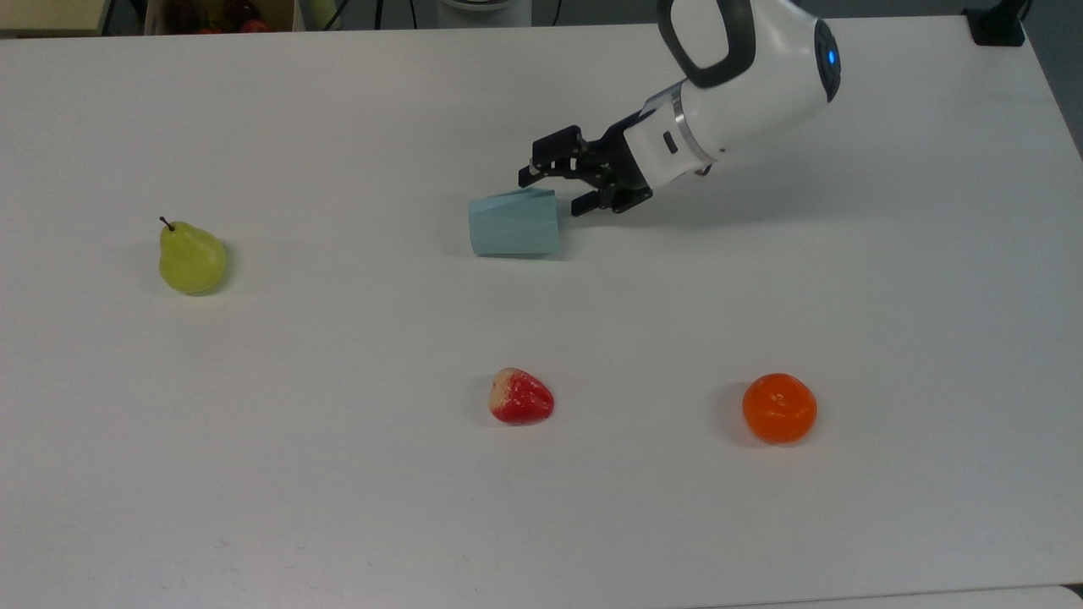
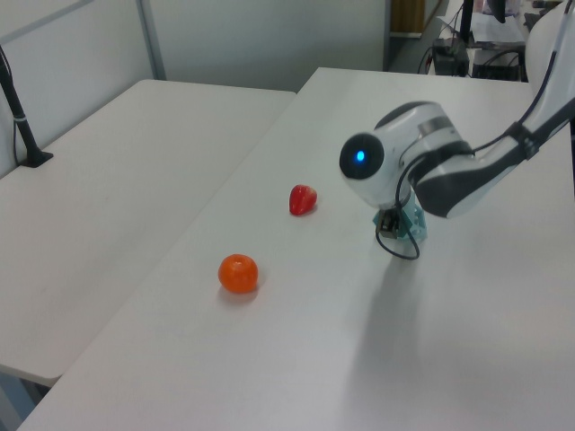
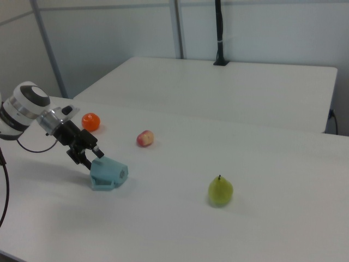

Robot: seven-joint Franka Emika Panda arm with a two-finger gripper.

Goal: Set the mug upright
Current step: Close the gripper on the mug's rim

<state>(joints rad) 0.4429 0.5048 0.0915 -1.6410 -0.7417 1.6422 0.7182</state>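
Note:
The pale blue faceted mug (image 1: 514, 223) lies on its side in the middle of the white table (image 1: 338, 507). Its wider open end points to the top view's right. My gripper (image 1: 552, 193) is open, low over the table, with its black fingers (image 1: 525, 177) spread at the far corner of that open end. I cannot tell whether they touch the rim. In the right view the gripper (image 3: 91, 158) meets the mug (image 3: 109, 173) from the right view's left. In the left view the white arm (image 2: 409, 171) hides most of the mug (image 2: 414, 223).
A green pear (image 1: 192, 259) lies at the top view's left. A red strawberry (image 1: 521, 397) and an orange (image 1: 779, 408) lie nearer the front edge. A box of fruit (image 1: 220, 15) stands beyond the far edge. A second table (image 2: 108, 180) adjoins this one.

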